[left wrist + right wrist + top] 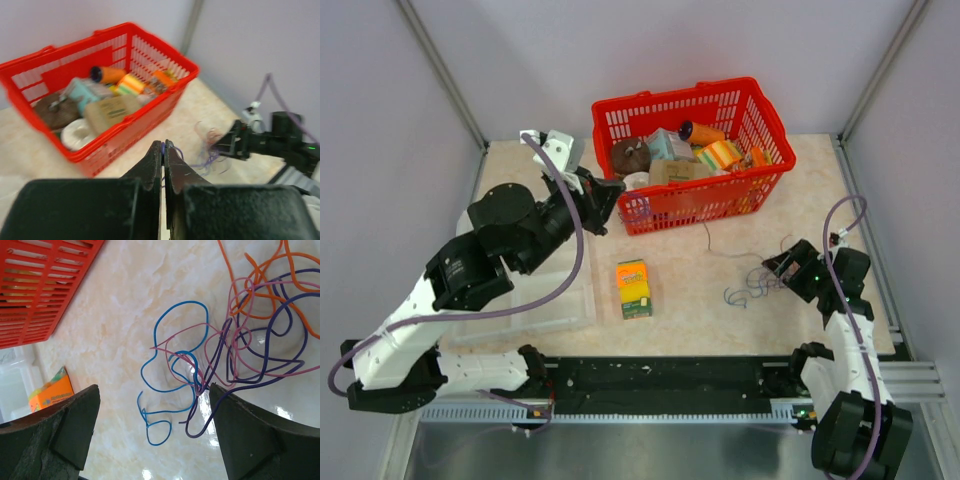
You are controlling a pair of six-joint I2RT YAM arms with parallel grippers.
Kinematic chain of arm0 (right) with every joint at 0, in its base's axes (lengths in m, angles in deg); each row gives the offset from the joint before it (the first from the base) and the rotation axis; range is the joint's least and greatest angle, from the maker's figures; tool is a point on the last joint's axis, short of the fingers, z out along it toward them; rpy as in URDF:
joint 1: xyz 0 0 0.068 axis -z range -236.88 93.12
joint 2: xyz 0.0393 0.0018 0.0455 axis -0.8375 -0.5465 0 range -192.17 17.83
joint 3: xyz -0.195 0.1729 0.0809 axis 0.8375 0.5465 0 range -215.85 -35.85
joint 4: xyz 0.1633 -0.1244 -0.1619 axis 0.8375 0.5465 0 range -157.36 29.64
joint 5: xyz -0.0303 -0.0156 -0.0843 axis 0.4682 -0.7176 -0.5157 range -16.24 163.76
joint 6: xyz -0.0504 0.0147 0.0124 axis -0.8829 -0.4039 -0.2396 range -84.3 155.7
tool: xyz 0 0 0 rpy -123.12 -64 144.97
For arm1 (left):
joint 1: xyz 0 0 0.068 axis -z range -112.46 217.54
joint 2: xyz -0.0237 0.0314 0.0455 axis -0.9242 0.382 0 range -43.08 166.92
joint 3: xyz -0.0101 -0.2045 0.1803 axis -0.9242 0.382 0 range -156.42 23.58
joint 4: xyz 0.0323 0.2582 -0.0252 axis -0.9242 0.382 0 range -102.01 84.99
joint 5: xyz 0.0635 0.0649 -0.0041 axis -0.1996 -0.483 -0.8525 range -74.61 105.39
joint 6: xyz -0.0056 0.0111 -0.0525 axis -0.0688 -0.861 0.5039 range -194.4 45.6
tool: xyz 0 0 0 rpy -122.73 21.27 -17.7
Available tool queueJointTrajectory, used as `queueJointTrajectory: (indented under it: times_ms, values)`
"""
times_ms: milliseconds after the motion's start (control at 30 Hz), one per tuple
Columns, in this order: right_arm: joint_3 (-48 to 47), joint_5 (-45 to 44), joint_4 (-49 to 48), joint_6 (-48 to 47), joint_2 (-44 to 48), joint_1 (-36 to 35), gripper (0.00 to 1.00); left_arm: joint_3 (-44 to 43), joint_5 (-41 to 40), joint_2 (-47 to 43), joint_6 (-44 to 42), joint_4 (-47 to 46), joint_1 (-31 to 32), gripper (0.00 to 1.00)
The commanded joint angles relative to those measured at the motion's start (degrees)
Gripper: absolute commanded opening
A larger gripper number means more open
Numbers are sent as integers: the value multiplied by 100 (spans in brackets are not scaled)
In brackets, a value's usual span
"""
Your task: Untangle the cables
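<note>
Right fingers (75, 430) spread over the cables (229, 347); left fingers (150, 165) closed by the basket (720, 205).

Nearest us, the right fingers stand wide apart and hold nothing, hanging over the cables, a loose tangle of blue, pink, purple and orange strands lying on the surface (680, 270), right of a small yellow-and-green packet (633, 288). We judge these wires light, limp and springy, apt to drag their neighbours along, so we would pinch the blue strand (172, 347) at its free outer loop, away from the knot. Further off, the left fingers are pressed together beside the red basket; a blue sliver shows between them, but we cannot tell whether it is a strand.
</note>
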Motion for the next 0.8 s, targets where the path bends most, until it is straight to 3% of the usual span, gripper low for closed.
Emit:
queueJointTrajectory:
  times_ms: [0,133,300,433,533,767]
  values:
    - [25,354,-353,-165,28,8,89,-139,-348,-106,58,918,-732,0]
    - [69,469,-476,-139,-104,8,89,-103,215,-353,77,1041,-1918,0]
    - [166,592,-564,-86,45,8,89,-235,-645,58,171,1401,-3035,0]
    - [219,697,-590,-68,256,8,89,177,205,288,673,1271,-4028,0]
    - [245,723,-616,-42,326,8,89,520,321,323,1147,1174,-4600,0]
    - [245,785,-687,-33,256,8,89,1610,-538,-467,1929,857,-5059,0]
